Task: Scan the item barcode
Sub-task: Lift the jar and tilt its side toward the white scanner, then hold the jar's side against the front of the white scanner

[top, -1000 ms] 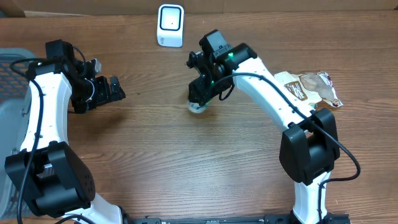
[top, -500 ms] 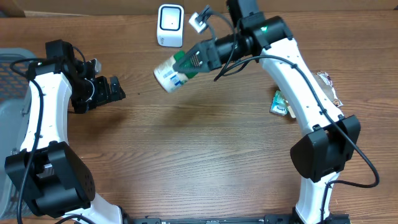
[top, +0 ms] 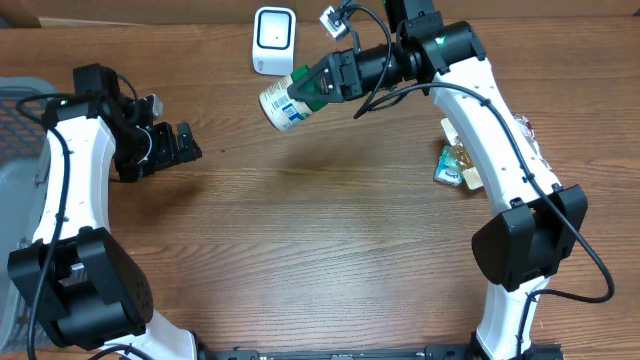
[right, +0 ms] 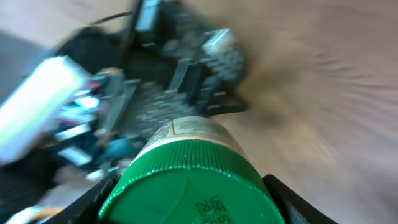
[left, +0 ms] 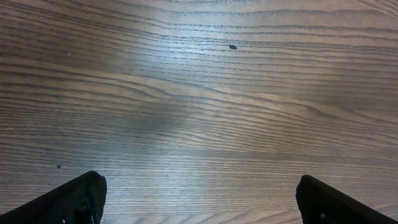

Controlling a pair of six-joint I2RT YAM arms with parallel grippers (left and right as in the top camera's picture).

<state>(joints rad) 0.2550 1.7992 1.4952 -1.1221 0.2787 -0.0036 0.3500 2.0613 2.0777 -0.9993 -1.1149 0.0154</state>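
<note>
Gripping green-lidded jar (top: 283,107): right gripper (top: 316,84), jaws clamping on lid end. Jar tilting in air above bench (top: 320,260), nr far edge, just beside white scanner (top: 274,40), base pointing twd left edge. Left gripper (top: 186,142): jaws standing wide apart, holding nothing, hovering nr left edge. Small packets (top: 455,165) lying nr right edge. Grey bin (top: 12,130) sitting at left edge.

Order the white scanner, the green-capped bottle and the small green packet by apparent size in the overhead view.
1. white scanner and green-capped bottle: they look alike; the bottle is held up nearer the camera, so unranked.
2. small green packet: smallest, partly hidden.
</note>
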